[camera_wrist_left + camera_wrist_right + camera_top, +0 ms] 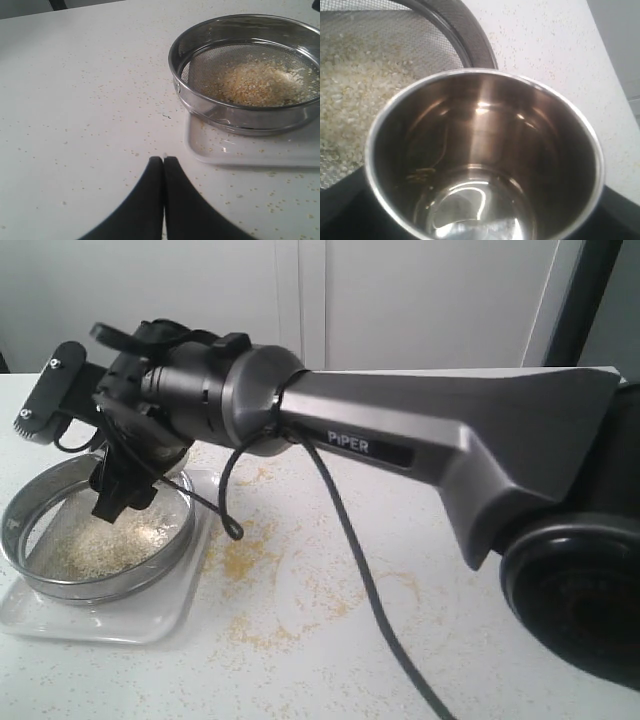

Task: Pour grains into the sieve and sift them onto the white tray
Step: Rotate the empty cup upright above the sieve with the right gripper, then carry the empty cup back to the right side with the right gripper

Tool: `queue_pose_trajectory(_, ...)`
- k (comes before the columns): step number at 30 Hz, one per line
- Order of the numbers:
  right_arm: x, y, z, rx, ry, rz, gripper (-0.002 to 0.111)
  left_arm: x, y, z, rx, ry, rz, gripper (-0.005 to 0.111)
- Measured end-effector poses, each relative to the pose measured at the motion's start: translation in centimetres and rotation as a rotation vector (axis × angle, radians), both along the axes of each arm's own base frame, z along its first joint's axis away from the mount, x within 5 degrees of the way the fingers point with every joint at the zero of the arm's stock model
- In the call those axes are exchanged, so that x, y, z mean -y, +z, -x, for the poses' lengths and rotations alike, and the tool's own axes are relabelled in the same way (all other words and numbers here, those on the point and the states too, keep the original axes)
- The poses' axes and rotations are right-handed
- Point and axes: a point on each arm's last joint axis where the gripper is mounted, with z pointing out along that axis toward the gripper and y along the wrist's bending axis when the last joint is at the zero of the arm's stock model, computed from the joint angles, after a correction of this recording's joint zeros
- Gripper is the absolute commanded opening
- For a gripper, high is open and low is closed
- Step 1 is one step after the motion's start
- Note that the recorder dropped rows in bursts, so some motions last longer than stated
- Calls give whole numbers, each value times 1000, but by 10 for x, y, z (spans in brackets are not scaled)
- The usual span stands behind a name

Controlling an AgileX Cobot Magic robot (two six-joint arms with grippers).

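The sieve stands on the white tray at the left of the table, with a pile of pale grains on its mesh. My right gripper reaches across and hangs over the sieve's far side, shut on a steel cup. The cup's inside looks empty, and the sieve rim and grains lie just beyond its mouth. My left gripper is shut with nothing in it, well above the table, a short way from the tray and sieve. It does not show in the exterior view.
Yellow specks are strewn over the white tabletop, thickest to the right of the tray. The right arm's grey link and its black cable span the middle of the exterior view. A white wall stands behind the table.
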Motion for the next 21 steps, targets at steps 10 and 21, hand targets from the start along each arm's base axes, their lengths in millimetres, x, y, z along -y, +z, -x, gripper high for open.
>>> queue_pose_trajectory(10, 18, 13, -17, -205, -54, -213, 0, 0, 0, 0, 0, 0, 0, 0)
queue_pose_trajectory(21, 51, 12, -25, -288, -117, -443, 0, 0, 0, 0, 0, 0, 0, 0)
